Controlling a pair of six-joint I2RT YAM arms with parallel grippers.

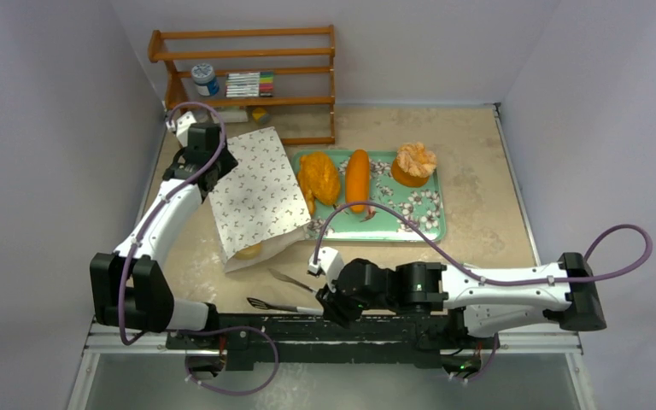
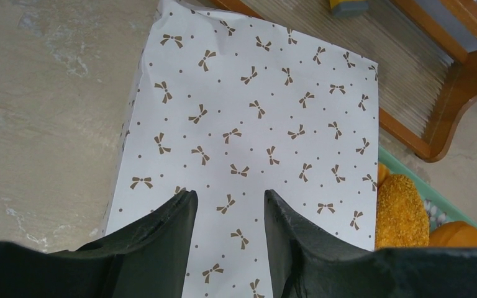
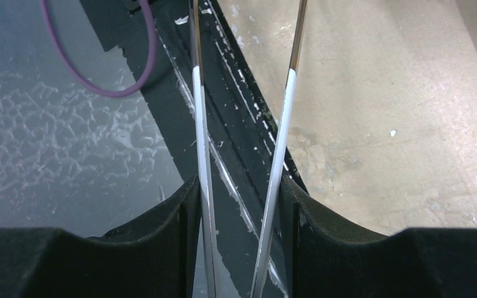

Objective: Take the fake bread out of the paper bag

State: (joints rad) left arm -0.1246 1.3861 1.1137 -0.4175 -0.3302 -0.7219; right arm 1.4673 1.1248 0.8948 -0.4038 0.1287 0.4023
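Currently one orange bread end [image 1: 250, 250] peeks from the open mouth of the paper bag [image 1: 254, 190]. The bag lies flat on the counter [image 1: 478, 179] with its mouth toward the arms. Three other foods sit on the green floral tray [image 1: 410, 220] just beside the bag: roast chicken [image 1: 319, 178], smooth loaf [image 1: 357, 178], ruffled pastry [image 1: 414, 160]. Over the bag's printed face, near its closed far end, hangs the left gripper [image 2: 230, 197], jaws apart with nothing between them. Near the counter's front edge the right gripper [image 3: 239, 183] is clamped on metal tongs [image 3: 284, 124]. The tong tips are spread, aimed roughly at the bag mouth and apart from it.

Risks, as judged:
- The bag is not pinned, so a pull with the tongs would likely drag the whole bag rather than free the bread.
- The bread's surface may slip out of the thin tips.
- The tips could catch the paper lip and crease or tear it.
- The tongs could twist in the gripper, which holds only the two narrow arms.
- The piece inside is mostly hidden, so its type can't be told and a grab point is a guess.

The counter is beige, mottled and scuffed. A wooden shelf [image 1: 248, 102] at the far end holds a marker set [image 1: 249, 84] and a jar [image 1: 205, 79]. Plain pale walls [image 1: 51, 128] close three sides, and a black rail [image 1: 350, 329] runs along the near edge.
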